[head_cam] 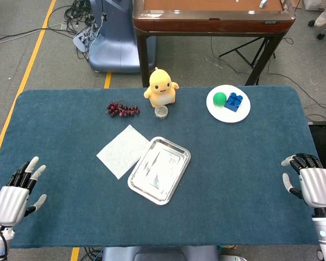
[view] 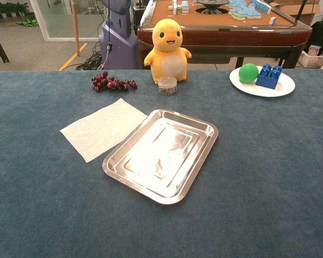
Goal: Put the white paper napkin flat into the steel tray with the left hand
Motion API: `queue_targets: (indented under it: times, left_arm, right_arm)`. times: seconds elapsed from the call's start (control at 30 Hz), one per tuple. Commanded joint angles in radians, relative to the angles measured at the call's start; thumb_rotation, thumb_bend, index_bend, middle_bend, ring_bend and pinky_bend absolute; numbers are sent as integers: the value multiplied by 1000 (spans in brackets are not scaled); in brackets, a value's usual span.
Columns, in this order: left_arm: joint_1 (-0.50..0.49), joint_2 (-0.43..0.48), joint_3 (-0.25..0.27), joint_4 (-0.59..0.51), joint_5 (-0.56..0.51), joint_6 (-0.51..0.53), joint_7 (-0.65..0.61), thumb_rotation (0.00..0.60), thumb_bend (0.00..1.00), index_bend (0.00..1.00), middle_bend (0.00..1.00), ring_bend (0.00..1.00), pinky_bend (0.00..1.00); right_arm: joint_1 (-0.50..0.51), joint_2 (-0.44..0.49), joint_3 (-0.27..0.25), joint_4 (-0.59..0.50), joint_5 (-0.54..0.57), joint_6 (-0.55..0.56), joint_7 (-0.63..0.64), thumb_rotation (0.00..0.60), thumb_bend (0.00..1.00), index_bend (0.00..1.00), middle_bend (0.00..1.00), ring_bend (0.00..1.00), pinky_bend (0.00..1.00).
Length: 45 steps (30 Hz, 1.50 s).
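Empty hands, fingers apart.
Left hand (head_cam: 13,197) well left of steel tray (head_cam: 174,182), touching nothing; napkin (head_cam: 123,150) flat beside tray; right hand (head_cam: 312,182) far right.

White napkin (head_cam: 123,150) lies flat (touching) beside empty steel tray (head_cam: 176,179).

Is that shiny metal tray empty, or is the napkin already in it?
Empty. The steel tray shows only bare, reflective metal inside. The white paper napkin lies spread flat on the blue table beside the tray's left edge, outside it.
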Motion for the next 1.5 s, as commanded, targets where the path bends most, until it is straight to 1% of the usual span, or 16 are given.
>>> queue_targets:
  times: [0.03,0.43,0.7,0.8,0.97,1.1,1.23,1.5]
  left_arm:
    - [0,-1,-1,2,0,-2,-3,600,235,140,3,0,158]
    - [-6,-13,-3,16,12,-17,-2,600,236,140,0,0,158]
    - [-43,-39,2,41,70,-34,-14,600,235,159,0,0,158]
    - [-78,-44,2,41,100,-64,-6,600,235,173,0,0,158]
    - [-156,-48,-4,40,144,-150,48,600,236,212,0,0,158]
    - [-213,-56,-13,26,138,-230,39,600,236,249,0,0,158]
    - [-261,-78,-30,35,120,-300,82,600,235,256,0,0,158]
    - [-331,-123,-50,58,93,-378,104,600,235,276,0,0,158]
  right_arm:
    - [0,-2,0,0,3,-1,-3,600,455,409,366,222,200]
    - [2,-2,1,2,11,-7,-1,600,456,409,366,222,200]
    - [-5,-1,-2,-4,0,11,-4,600,455,409,366,222,200]
    - [-9,0,-2,-6,-4,21,0,600,455,409,366,222,200]
    - [-11,6,2,-7,-2,26,12,600,455,409,366,222,200]
    - [-12,13,5,-6,1,27,26,600,455,409,366,222,200]
    - [-16,20,6,-6,-3,35,43,600,455,409,366,222,200]
    - [-18,27,8,-4,-2,36,62,600,455,409,366,222,200]
